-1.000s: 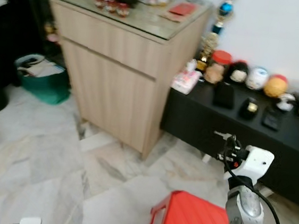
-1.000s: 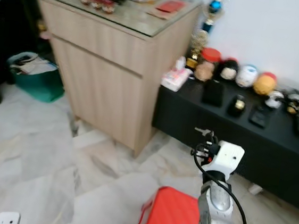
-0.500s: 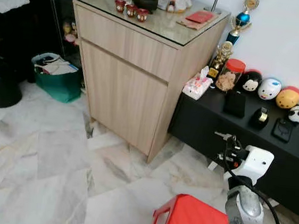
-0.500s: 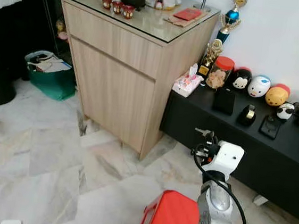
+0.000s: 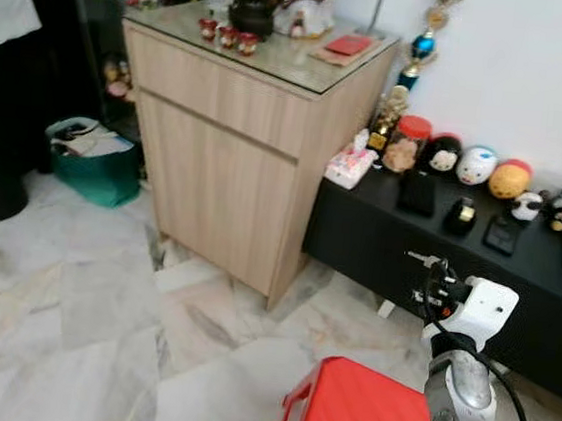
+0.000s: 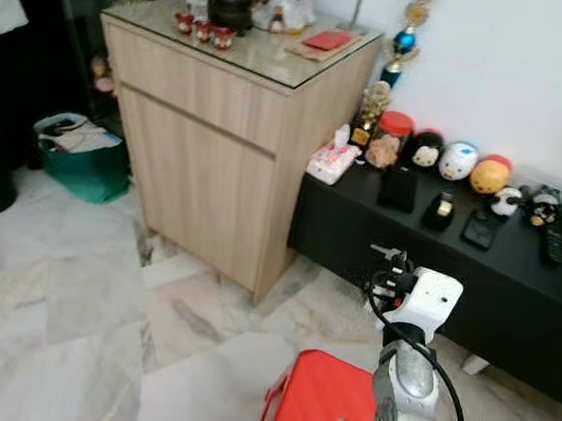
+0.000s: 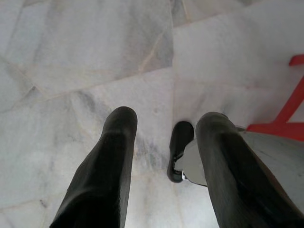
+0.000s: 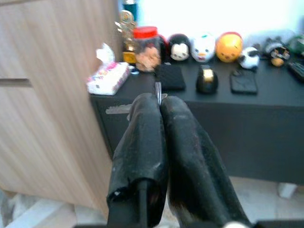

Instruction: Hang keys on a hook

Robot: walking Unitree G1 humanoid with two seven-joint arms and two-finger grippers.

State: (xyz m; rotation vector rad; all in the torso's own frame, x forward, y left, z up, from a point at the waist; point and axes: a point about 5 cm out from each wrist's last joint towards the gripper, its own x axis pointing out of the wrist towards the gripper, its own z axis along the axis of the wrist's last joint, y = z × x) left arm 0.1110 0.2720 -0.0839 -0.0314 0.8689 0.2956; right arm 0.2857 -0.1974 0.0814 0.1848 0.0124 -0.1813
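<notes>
My right gripper (image 5: 427, 276) is raised in front of the low black sideboard (image 5: 543, 298), with its white wrist and silver arm below it. Its fingers (image 8: 156, 123) are pressed together on a small bunch of silver keys (image 8: 158, 92); one key (image 5: 419, 257) sticks out to the left of the fingertips. My left gripper (image 7: 166, 118) hangs low over the marble floor, its two black fingers spread apart with nothing between them.
A tall wooden cabinet (image 5: 251, 117) with a glass top stands to the left of the sideboard. Figurines, a jar and a tissue pack (image 5: 351, 166) line the sideboard. A red stool (image 5: 350, 419) is right below my arm. A green basket (image 5: 91, 155) sits at the far left.
The head camera has shifted a little, so the whole scene moved in the picture. My right gripper still holds the keys at the same place before the sideboard.
</notes>
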